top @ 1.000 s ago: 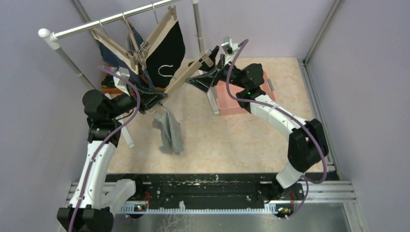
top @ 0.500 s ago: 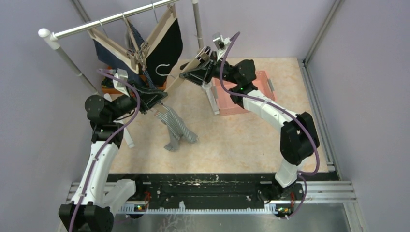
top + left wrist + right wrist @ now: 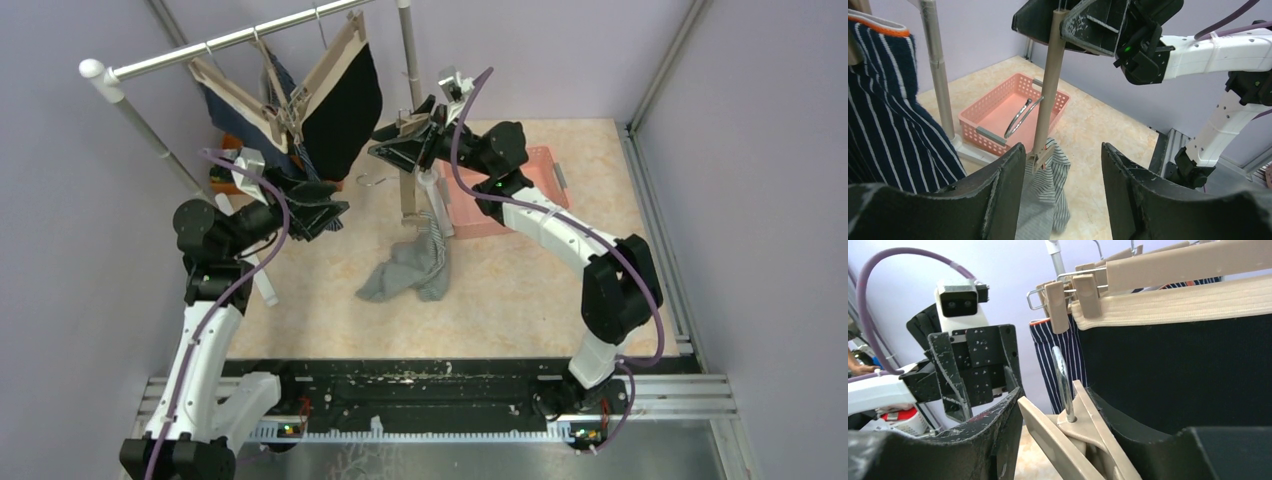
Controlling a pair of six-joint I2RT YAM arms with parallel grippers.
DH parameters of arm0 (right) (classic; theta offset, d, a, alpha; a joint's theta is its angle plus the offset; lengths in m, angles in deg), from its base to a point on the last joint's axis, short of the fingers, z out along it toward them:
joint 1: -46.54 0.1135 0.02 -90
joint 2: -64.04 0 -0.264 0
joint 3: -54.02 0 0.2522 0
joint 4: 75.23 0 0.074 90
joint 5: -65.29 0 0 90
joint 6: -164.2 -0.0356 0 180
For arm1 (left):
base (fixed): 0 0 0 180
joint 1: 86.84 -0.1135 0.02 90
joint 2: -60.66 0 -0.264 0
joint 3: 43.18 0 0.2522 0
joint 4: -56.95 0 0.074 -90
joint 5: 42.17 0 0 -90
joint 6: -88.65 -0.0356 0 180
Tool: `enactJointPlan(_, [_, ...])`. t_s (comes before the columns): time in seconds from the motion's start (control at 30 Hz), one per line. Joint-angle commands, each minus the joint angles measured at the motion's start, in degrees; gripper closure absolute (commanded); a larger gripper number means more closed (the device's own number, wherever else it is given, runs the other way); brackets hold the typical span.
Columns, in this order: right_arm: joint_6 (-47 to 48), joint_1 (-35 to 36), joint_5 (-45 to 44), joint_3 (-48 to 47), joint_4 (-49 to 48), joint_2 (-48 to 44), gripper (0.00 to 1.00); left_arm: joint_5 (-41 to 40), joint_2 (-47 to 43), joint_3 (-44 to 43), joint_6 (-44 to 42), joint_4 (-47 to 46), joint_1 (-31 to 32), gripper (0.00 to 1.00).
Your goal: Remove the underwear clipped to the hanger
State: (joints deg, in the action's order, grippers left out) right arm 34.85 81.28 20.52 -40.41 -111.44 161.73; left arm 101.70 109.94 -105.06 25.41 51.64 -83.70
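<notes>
A grey striped underwear hangs from the lower end of a beige hanger that hangs upright. My right gripper is shut on the top of this hanger, above its metal hook. The hanger's lower clip seems to pinch a corner of the striped underwear. My left gripper is open and holds nothing; its fingers frame that cloth from a distance. A black underwear with a beige waistband and a navy striped underwear hang clipped on the rack.
The metal rail crosses the back left, with several beige hangers on it. Its right post stands just behind my right gripper. A pink basket sits on the floor under the right arm. Purple walls close in on both sides.
My left gripper opened and let the hanger's end go; the grey striped underwear swung toward the right, still clipped to the hanger. The right gripper shut on the hanger, which swung down to hang upright.
</notes>
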Motion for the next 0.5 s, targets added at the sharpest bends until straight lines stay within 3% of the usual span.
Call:
enactJointPlan(0.0, [4.3, 0.3, -4.5, -1.3, 0.9, -5.1, 1.0, -2.4, -2.2, -1.4, -4.7, 6.1, 0.3, 0.38])
enactJointPlan(0.17, [2.9, 0.2, -5.8, -0.3, -1.1, -4.8, 1.0, -1.8, -1.7, 1.5, -5.0, 6.2, 0.2, 0.38])
enactJointPlan(0.33, [2.7, 0.2, -5.8, -1.5, -0.1, -4.6, 1.0, -3.6, -0.6, 9.9, -7.9, 2.9, 0.5, 0.38])
enactJointPlan(0.47, [1.3, 0.3, -4.7, -3.4, -0.5, -3.8, 1.0, -3.3, 1.1, 16.2, -6.8, -9.0, 2.4, 0.38])
